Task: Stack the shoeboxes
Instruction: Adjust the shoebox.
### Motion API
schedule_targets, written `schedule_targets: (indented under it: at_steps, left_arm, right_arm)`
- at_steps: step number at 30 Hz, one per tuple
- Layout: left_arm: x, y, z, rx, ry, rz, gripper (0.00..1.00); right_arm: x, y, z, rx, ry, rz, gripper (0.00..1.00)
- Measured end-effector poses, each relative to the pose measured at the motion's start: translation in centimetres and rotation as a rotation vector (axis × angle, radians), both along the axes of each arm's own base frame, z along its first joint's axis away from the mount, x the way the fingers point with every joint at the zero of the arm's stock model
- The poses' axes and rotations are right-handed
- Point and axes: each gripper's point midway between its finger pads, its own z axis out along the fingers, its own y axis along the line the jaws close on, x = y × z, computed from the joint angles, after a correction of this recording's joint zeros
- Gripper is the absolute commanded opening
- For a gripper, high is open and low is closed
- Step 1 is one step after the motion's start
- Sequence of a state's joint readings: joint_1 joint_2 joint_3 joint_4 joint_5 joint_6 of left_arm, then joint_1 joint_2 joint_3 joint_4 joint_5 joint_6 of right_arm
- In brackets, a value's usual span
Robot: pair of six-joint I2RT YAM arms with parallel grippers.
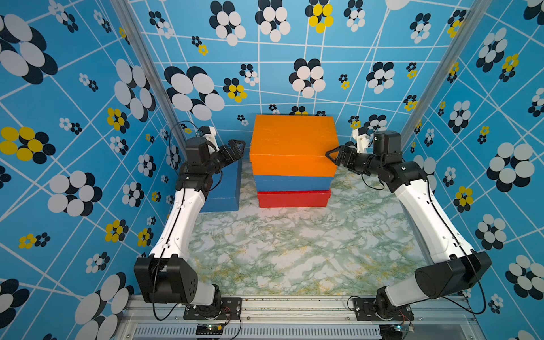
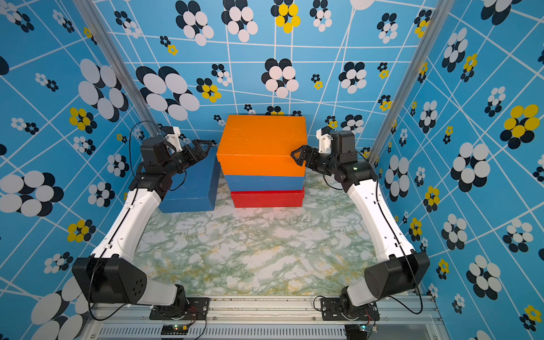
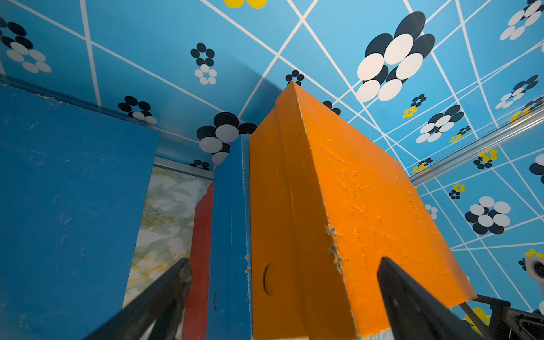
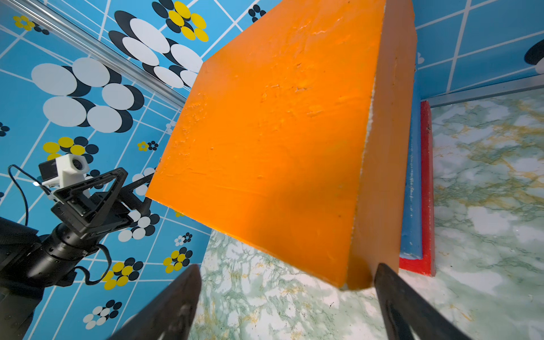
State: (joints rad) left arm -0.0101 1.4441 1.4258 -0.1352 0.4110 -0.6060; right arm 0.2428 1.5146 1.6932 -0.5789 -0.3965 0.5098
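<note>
Three shoeboxes are stacked at the back middle of the table: a red one (image 1: 294, 199) at the bottom, a blue one (image 1: 293, 182) on it, and an orange one (image 1: 291, 144) on top. A second blue shoebox (image 1: 226, 188) lies alone to the left, partly under my left arm. My left gripper (image 1: 238, 150) is open beside the orange box's left end; in the left wrist view its fingers (image 3: 394, 282) straddle that end of the stack. My right gripper (image 1: 331, 156) is open at the orange box's (image 4: 279, 132) right front corner.
The marble-patterned table (image 1: 294, 250) extends in front of the stack. Patterned blue walls (image 1: 73, 117) close in on the left, back and right, with metal posts at the back corners. The loose blue box (image 2: 191, 185) sits close to the stack's left side.
</note>
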Motion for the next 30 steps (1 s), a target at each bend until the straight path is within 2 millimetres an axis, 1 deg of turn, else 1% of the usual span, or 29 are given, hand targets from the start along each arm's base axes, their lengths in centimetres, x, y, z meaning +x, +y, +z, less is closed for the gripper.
schedule_targets:
  at_steps: [5,7,11,15,19,24,30]
  left_arm:
    - [-0.2,0.5,-0.5,-0.003,0.009,0.011,0.99]
    - [-0.3,0.6,-0.6,-0.003,0.009,0.014,0.99]
    - [-0.3,0.8,-0.5,-0.004,0.006,0.017,0.99]
    - [-0.3,0.8,-0.6,-0.008,0.006,0.018,1.00]
    - [-0.2,0.7,-0.7,-0.015,0.006,0.016,1.00]
    - [-0.2,0.7,-0.6,-0.022,0.002,0.014,1.00]
    - [-0.2,0.7,-0.8,-0.022,0.008,0.014,0.99]
  right_arm:
    - [-0.1,-0.9,0.0,-0.023,-0.011,-0.046,0.94]
    - [-0.7,-1.3,0.0,-0.029,-0.013,-0.059,0.94]
    - [-2.2,-1.6,0.8,-0.024,-0.034,-0.060,0.94]
    - [-3.9,-1.0,0.4,-0.022,-0.031,-0.036,0.94]
    - [-4.5,0.1,-0.5,-0.018,-0.009,-0.002,0.94]
    - [-4.1,0.6,-1.1,-0.002,0.009,0.010,0.94]
    - [-2.5,1.3,-2.7,-0.001,0.048,0.019,0.94]
